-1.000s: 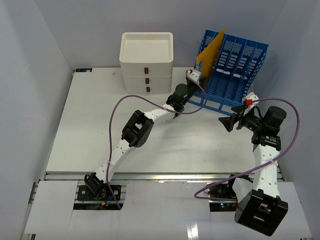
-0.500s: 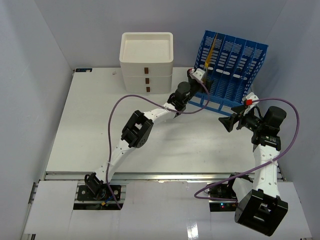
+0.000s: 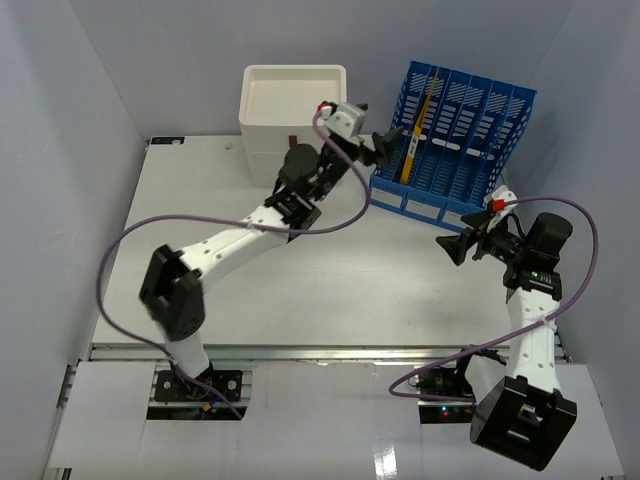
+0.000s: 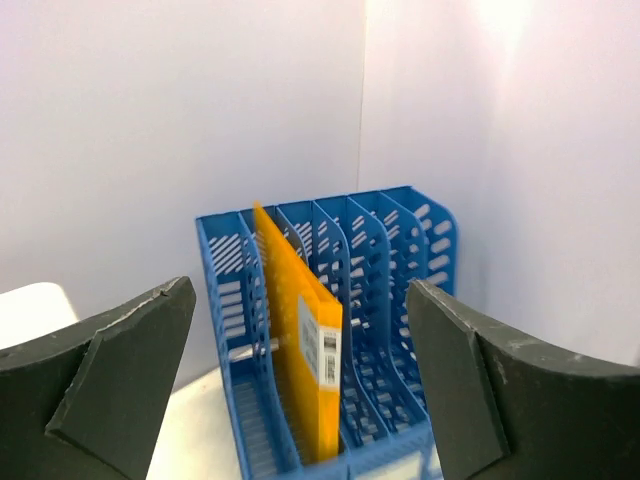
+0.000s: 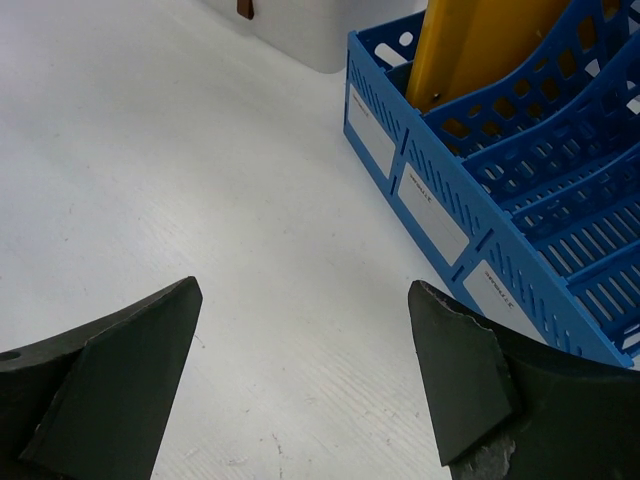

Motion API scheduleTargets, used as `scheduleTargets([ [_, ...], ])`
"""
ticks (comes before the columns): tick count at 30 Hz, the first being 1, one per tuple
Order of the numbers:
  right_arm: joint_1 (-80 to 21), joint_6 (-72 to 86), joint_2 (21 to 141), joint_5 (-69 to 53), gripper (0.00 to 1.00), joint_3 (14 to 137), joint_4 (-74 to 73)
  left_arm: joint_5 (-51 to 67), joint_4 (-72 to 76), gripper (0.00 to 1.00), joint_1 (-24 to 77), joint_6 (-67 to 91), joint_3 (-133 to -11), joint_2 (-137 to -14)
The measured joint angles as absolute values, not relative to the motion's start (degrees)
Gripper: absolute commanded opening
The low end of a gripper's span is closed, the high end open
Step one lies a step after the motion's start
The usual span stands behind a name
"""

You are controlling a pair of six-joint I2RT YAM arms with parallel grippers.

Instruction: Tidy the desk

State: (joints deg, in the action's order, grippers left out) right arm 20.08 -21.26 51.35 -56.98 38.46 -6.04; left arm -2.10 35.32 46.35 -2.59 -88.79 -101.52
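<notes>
Over the large flat white rectangular surface (image 3: 200, 180), the left jaws gape wide, empty; the right jaws likewise, lower.

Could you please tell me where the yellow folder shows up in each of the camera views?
Top external: the yellow folder is right of centre near the top, standing in the blue file rack close to its left end.
Left wrist: the folder is at the centre, upright in the rack.
Right wrist: the folder is at the top edge, right of centre, cut off by the frame.
Shared landmark: the blue file rack shows in all three.
</notes>
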Motion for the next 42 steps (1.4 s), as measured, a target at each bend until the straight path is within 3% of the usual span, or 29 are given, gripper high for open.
scheduleTargets([
  [7, 20.5, -20.0, 51.9, -55.1, 0.9, 38.5, -6.4, -4.0, 19.3, 0.98, 45.8, 2.1, -64.5, -67.8],
  [15, 20.6, -18.0, 54.7, -48.9, 0.9, 40.4, -11.8, -6.6, -0.7, 0.98, 44.7, 6.8, -44.9, -44.6],
  [25, 20.7, -19.8, 46.5, -43.8, 0.9, 38.8, -15.1, -8.4, -13.0, 0.98, 44.7, 7.6, -34.9, -36.7],
  [42, 20.7, -12.9, 45.0, -35.4, 0.9, 36.9, -15.1, -9.4, -12.8, 0.98, 44.7, 8.0, -32.8, -31.3],
])
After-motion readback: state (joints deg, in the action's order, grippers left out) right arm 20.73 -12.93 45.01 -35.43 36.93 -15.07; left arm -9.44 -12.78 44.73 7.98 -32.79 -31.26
